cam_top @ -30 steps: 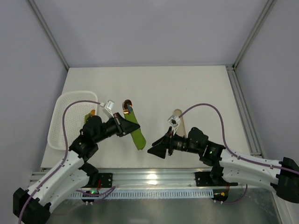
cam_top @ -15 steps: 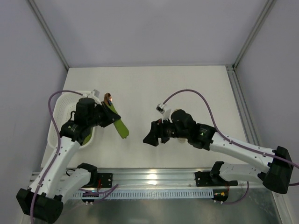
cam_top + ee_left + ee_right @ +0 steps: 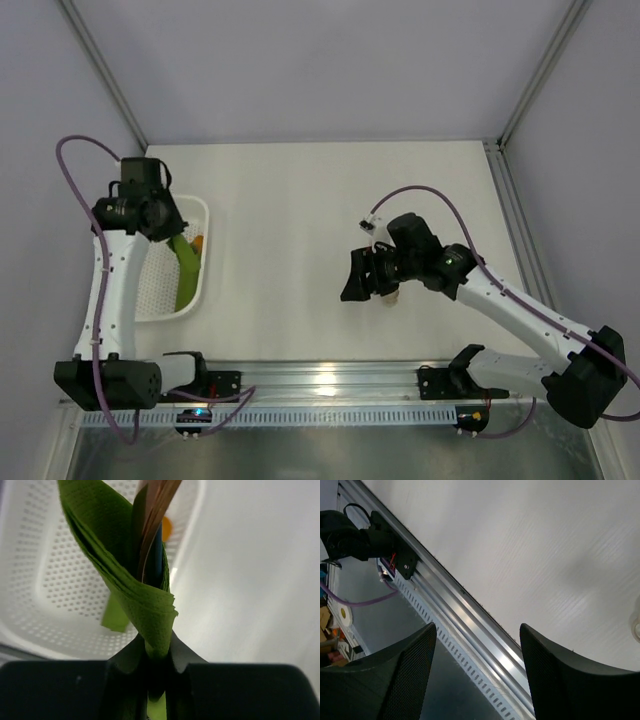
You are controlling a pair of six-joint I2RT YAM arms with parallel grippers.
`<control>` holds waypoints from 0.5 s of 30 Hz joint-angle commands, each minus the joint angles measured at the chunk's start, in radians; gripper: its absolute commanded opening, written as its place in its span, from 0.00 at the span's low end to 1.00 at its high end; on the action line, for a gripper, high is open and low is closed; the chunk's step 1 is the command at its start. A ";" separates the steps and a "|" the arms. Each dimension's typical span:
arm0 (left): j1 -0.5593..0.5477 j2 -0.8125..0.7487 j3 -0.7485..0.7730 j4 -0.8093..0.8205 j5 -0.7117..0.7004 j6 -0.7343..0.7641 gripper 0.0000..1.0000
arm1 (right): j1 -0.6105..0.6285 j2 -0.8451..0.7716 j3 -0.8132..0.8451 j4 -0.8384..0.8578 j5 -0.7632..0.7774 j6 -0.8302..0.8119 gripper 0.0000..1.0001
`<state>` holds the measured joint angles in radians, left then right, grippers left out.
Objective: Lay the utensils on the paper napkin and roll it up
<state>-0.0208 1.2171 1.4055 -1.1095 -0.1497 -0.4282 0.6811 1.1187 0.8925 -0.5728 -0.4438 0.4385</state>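
Over the white mesh basket (image 3: 150,285) at the table's (image 3: 545,540) left edge, we see the left gripper (image 3: 156,652) clamped on the paper napkin (image 3: 125,580). The olive-green sheet is rolled around the copper-brown utensils (image 3: 156,510), which poke out of its far end. Well apart from it, we find the right gripper (image 3: 477,630), fingers spread and holding nothing, above the table beside the aluminium rail (image 3: 445,605).
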 commanded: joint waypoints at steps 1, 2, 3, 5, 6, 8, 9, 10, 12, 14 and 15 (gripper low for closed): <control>0.169 0.076 0.035 -0.104 -0.062 0.251 0.00 | -0.006 -0.028 0.092 -0.102 -0.067 -0.062 0.71; 0.208 0.122 0.032 -0.092 -0.063 0.282 0.00 | -0.011 -0.028 0.105 -0.110 -0.067 -0.072 0.71; 0.275 0.148 0.030 -0.089 -0.080 0.302 0.00 | -0.017 -0.025 0.111 -0.116 -0.065 -0.083 0.71; 0.289 0.189 0.024 -0.063 -0.140 0.350 0.00 | -0.037 -0.008 0.128 -0.137 -0.078 -0.112 0.71; 0.291 0.229 0.020 -0.041 -0.148 0.361 0.00 | -0.040 -0.002 0.132 -0.147 -0.082 -0.122 0.71; 0.291 0.258 0.004 -0.014 -0.107 0.399 0.00 | -0.041 0.010 0.143 -0.167 -0.081 -0.144 0.70; 0.289 0.263 -0.006 0.006 -0.096 0.464 0.00 | -0.041 0.010 0.140 -0.165 -0.078 -0.145 0.71; 0.289 0.246 -0.022 0.064 -0.082 0.497 0.00 | -0.041 0.009 0.138 -0.157 -0.073 -0.146 0.70; 0.315 0.236 -0.062 0.100 0.008 0.583 0.00 | -0.041 0.013 0.134 -0.154 -0.062 -0.156 0.71; 0.396 0.257 -0.091 0.115 0.208 0.612 0.00 | -0.041 0.019 0.147 -0.160 -0.047 -0.175 0.70; 0.438 0.269 -0.094 0.120 0.267 0.612 0.00 | -0.041 0.023 0.158 -0.171 -0.042 -0.184 0.71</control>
<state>0.3119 1.4994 1.3289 -1.0653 -0.1146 0.0616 0.6415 1.1332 0.9958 -0.7162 -0.4973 0.3016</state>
